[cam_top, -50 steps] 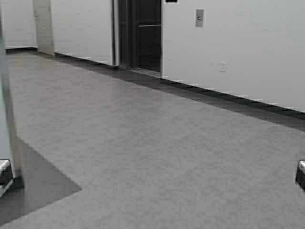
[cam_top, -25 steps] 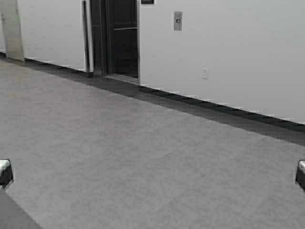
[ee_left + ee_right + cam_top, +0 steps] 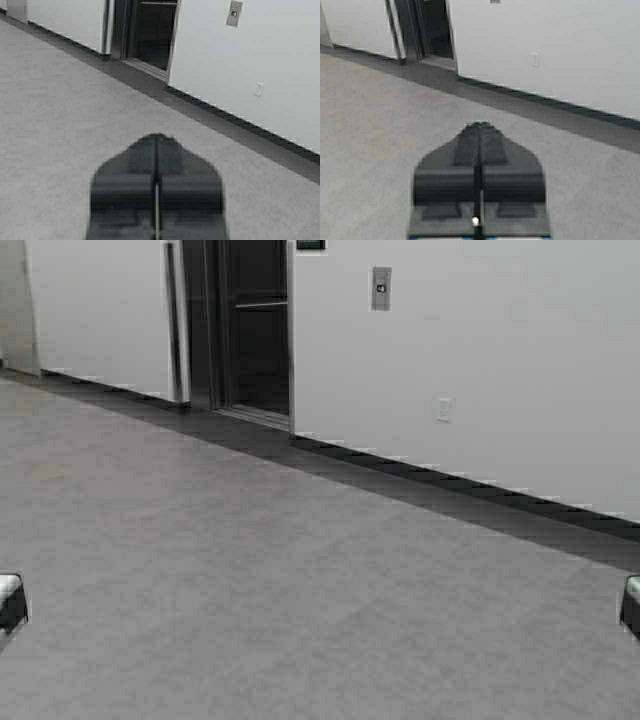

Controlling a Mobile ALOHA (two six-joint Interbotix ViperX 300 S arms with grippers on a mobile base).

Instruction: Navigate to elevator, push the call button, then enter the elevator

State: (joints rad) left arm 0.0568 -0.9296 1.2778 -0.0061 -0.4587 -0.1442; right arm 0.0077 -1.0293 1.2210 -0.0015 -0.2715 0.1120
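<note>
White socket plate [image 3: 443, 408] on the wall [image 3: 520, 360] above grey floor [image 3: 300, 580]

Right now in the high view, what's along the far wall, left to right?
White wall panel → elevator, opening dark → small display above its right edge → call button → white socket plate lower on the wall.

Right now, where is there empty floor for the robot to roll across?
The grey floor is bare from the robot's arms up to the dark strip along the white wall. The tightest spot is the dark steel-framed elevator doorway. The small grey call button plate hangs to its right, above a white socket plate.
</note>
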